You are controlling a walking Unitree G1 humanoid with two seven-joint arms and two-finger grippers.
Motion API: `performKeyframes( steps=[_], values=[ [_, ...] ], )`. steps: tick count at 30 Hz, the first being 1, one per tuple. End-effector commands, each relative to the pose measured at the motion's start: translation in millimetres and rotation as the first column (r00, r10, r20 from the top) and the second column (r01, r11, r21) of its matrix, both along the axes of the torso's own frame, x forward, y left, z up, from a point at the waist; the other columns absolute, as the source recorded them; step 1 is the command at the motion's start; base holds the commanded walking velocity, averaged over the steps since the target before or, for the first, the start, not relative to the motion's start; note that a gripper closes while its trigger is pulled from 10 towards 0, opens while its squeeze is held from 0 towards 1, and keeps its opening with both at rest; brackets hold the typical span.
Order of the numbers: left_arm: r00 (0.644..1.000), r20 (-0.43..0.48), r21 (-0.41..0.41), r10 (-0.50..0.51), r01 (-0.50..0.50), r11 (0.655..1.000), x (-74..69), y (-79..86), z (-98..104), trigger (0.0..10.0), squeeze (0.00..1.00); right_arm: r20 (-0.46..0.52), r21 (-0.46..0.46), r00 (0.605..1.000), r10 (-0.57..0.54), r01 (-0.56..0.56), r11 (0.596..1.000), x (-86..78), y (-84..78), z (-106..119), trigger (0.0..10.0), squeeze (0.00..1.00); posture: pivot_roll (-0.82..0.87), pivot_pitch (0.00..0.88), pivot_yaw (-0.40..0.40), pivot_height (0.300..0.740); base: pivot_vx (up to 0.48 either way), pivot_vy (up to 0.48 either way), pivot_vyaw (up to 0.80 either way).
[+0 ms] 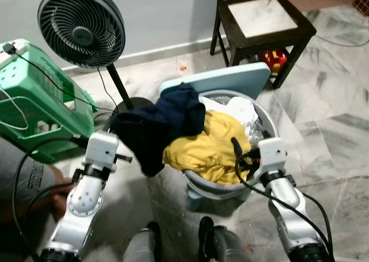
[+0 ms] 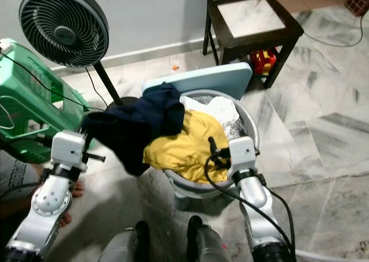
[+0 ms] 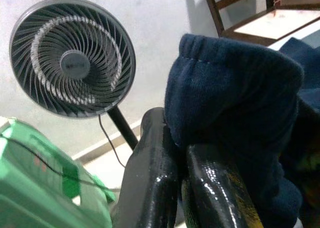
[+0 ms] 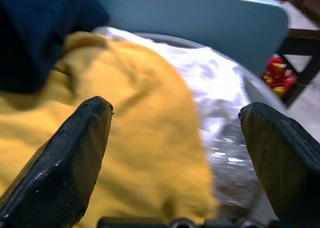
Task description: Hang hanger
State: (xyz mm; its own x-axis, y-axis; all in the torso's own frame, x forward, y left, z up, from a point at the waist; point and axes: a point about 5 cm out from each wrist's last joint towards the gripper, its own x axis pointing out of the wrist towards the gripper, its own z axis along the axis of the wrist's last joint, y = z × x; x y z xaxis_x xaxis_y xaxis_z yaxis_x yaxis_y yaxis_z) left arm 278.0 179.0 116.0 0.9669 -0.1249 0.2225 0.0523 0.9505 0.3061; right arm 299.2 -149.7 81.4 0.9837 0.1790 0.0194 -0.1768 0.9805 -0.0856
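Marble floor (image 1: 340, 135) is laid before a pale wall; a standing fan (image 1: 81, 26) and a green plastic stool (image 1: 34, 101) are placed at the robot's left, and a dark wooden chair (image 1: 262, 20) at the far right, with a red toy (image 1: 275, 59) beneath it. A round grey laundry basket (image 1: 266, 119) is set directly ahead, backed by a light blue chair back (image 1: 230, 78); a yellow garment (image 1: 210, 144) and white laundry (image 1: 239, 109) are heaped in it. A navy garment (image 1: 155, 126) is draped from the basket rim out to the left gripper (image 3: 175, 163); its jaws are clenched on a fold of that cloth, as seen in the left wrist view. The right gripper (image 4: 175, 133) is held over the yellow garment near the basket's near rim; its jaws are spread wide, with nothing between them. A hanger cannot be made out in any view. A person's foot (image 2: 72, 201) is seen on the floor at the lower left.
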Motion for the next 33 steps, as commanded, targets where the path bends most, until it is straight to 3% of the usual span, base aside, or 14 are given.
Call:
performKeyframes(
  steps=[1,2,3,5,6,7,9,10,15,20,25,33],
  values=[
    [0.999,-0.022,0.023,-0.030,0.031,0.999,-3.6,-5.7,-3,1.8,0.00,-0.026,0.065,1.000,0.016,-0.014,0.998,-3.8,7.9,-6,10.0,0.00,0.12,0.153,0.020,0.740,0.000,0.000,0.00],
    [0.998,-0.033,0.038,-0.053,0.054,0.998,-4.6,-8.8,-5,1.9,0.00,-0.028,0.098,1.000,0.012,-0.009,0.995,-3.9,10.1,-6,10.0,0.00,0.13,0.133,0.024,0.740,0.000,0.000,0.00],
    [0.996,-0.051,0.035,-0.076,0.078,0.996,-4.8,-12.2,-9,0.9,0.00,-0.032,0.147,0.999,0.006,-0.001,0.989,-3.6,13.3,-7,10.0,0.00,0.13,0.108,0.030,0.740,0.000,0.000,0.00],
    [0.994,-0.081,0.000,-0.078,0.079,0.997,-2.4,-12.6,-14,1.0,0.00,-0.031,0.182,0.999,0.008,-0.003,0.983,-3.7,17.2,-7,10.0,0.00,0.13,0.090,0.034,0.740,0.000,0.000,0.00],
    [0.992,-0.109,0.001,-0.064,0.064,0.998,1.2,-12.0,-16,3.1,0.00,-0.033,0.183,0.999,0.012,-0.006,0.983,-3.8,19.0,-9,10.0,0.00,0.12,0.071,0.037,0.740,0.000,0.000,0.00],
    [0.991,-0.122,0.009,-0.053,0.054,0.998,3.4,-11.7,-18,3.1,0.00,-0.035,0.181,0.999,0.013,-0.006,0.983,-3.9,19.7,-10,10.0,0.00,0.12,0.066,0.037,0.740,0.000,0.000,0.00],
    [0.986,-0.147,-0.012,-0.077,0.076,0.997,6.8,-14.3,-20,5.4,0.00,-0.046,0.195,0.999,0.009,0.001,0.981,-3.6,20.0,-13,10.0,0.00,0.12,0.047,0.038,0.740,0.000,0.000,0.00],
    [0.983,-0.157,-0.012,-0.091,0.090,0.996,7.6,-16.1,-21,10.0,0.00,-0.050,0.205,0.999,0.002,0.008,0.979,-3.6,19.3,-13,10.0,0.00,0.11,0.038,0.038,0.740,0.000,0.000,0.00],
    [0.961,-0.238,-0.053,-0.139,0.130,0.990,12.1,-26.4,-34,10.0,0.00,-0.086,0.248,0.995,-0.055,0.075,0.966,-2.9,7.8,-19,10.0,0.00,0.10,0.002,0.027,0.740,0.000,0.000,0.00],
    [0.959,-0.251,-0.077,-0.129,0.114,0.991,13.7,-29.8,-39,10.0,0.00,-0.097,0.254,0.993,-0.071,0.093,0.963,-2.4,4.0,-21,10.0,0.00,0.09,0.000,0.023,0.740,0.000,0.000,0.00],
    [0.942,-0.286,-0.120,-0.176,0.147,0.982,20.5,-43.9,-47,10.0,0.00,-0.134,0.256,0.986,-0.099,0.131,0.958,2.1,0.2,-30,10.0,0.00,0.09,0.000,0.028,0.740,0.000,0.000,0.00],
    [0.945,-0.276,-0.115,-0.174,0.147,0.982,29.5,-49.4,-43,10.0,0.00,-0.117,0.242,0.988,-0.102,0.128,0.962,4.9,-1.2,-27,10.0,0.00,0.06,0.000,0.032,0.740,0.000,0.000,0.00]
  ],
)
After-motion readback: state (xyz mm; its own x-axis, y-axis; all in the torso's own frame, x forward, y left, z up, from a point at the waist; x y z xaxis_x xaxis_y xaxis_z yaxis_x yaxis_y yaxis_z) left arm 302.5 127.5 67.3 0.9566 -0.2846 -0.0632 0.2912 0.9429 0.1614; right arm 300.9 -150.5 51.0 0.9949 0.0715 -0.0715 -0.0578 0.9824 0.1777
